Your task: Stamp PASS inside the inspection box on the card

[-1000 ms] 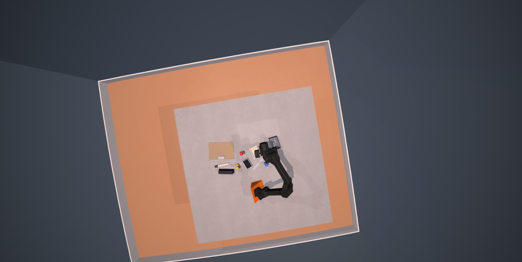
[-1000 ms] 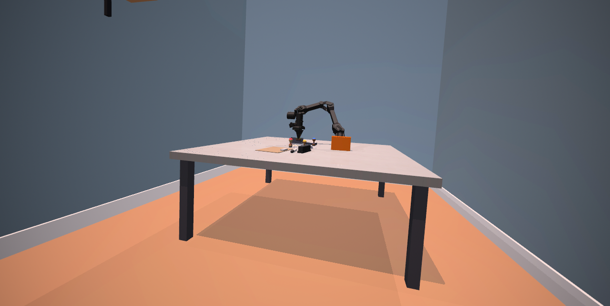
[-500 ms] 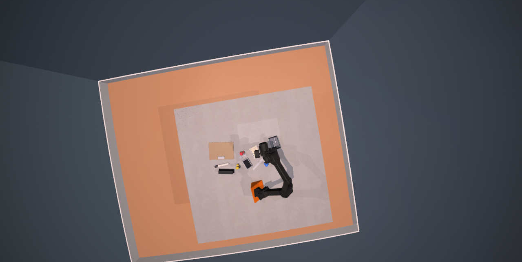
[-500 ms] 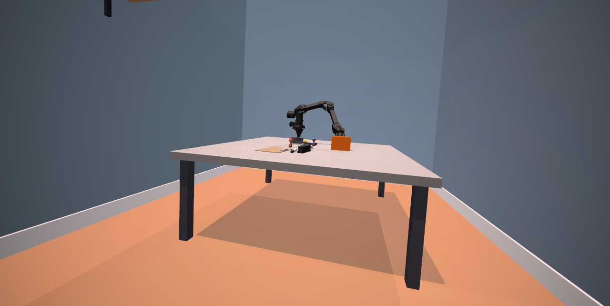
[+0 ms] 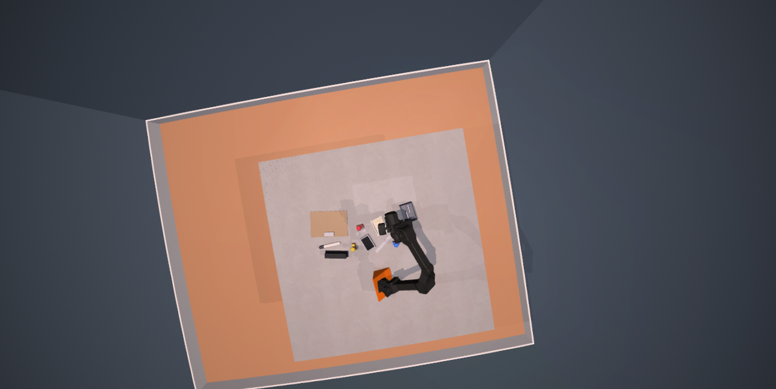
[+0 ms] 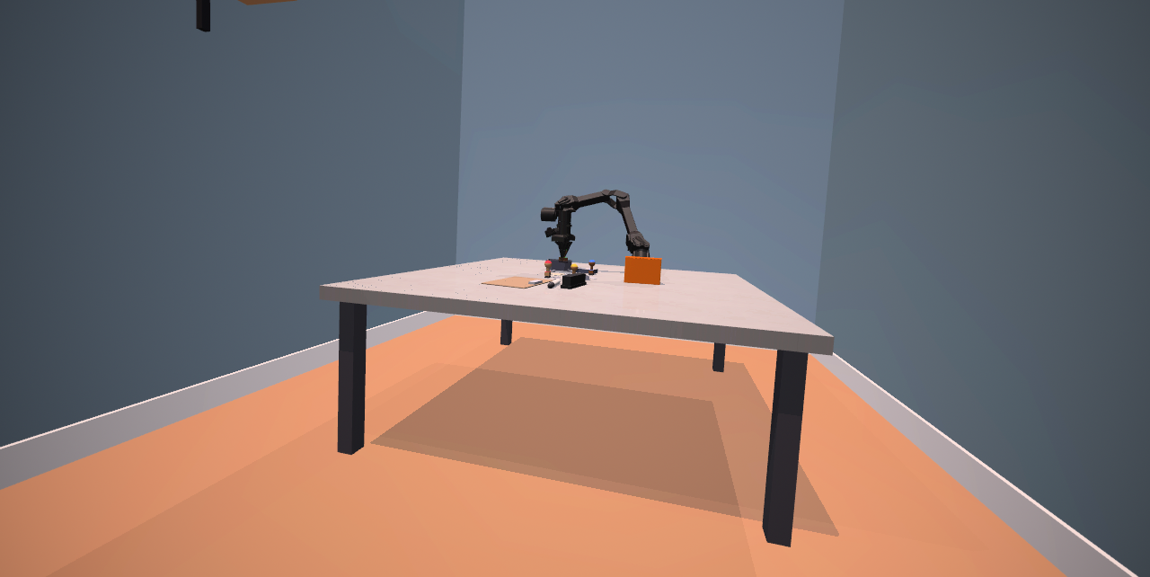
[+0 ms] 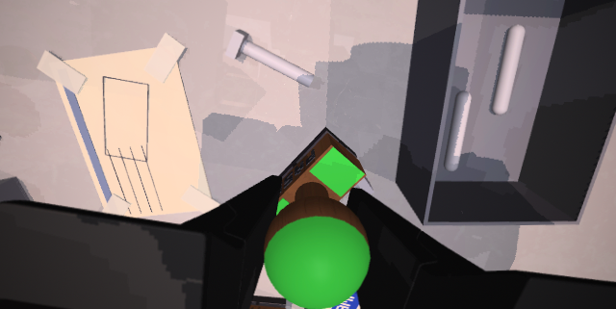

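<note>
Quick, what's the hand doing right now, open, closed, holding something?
Hand: closed on the green-knobbed wooden stamp, held above the bench between the card and the dark tray.

- Even, soft lighting from above; nothing is glaring or blown out.
- The table (image 6: 450,296) casts a broad, faint shadow on the floor (image 6: 241,492).
- Overlapping grey shadows with jagged edges lie on the tabletop in the wrist view.
- All views are sharp, but small things look tiny from afar.
</note>
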`<act>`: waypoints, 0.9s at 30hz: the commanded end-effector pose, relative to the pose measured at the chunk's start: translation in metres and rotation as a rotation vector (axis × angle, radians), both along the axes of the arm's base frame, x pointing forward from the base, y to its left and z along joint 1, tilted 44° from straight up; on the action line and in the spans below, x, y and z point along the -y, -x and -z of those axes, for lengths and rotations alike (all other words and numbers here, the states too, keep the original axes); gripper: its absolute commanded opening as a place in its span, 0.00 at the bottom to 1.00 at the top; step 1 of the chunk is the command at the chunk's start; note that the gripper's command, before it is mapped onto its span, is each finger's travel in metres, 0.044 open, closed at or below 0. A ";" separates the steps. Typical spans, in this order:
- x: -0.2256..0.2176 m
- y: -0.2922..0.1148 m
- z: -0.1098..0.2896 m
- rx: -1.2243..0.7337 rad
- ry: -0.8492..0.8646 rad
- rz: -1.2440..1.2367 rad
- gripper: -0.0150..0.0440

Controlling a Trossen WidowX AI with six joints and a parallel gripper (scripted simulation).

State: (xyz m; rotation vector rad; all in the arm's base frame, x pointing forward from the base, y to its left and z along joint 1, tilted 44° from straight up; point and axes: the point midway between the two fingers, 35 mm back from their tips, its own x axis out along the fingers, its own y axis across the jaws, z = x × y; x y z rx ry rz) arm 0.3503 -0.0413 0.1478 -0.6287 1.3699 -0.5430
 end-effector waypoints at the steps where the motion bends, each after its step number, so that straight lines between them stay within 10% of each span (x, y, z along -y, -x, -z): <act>1: -0.001 -0.001 -0.003 0.005 0.003 0.003 0.25; 27: -0.010 0.002 -0.012 0.004 0.007 0.005 0.25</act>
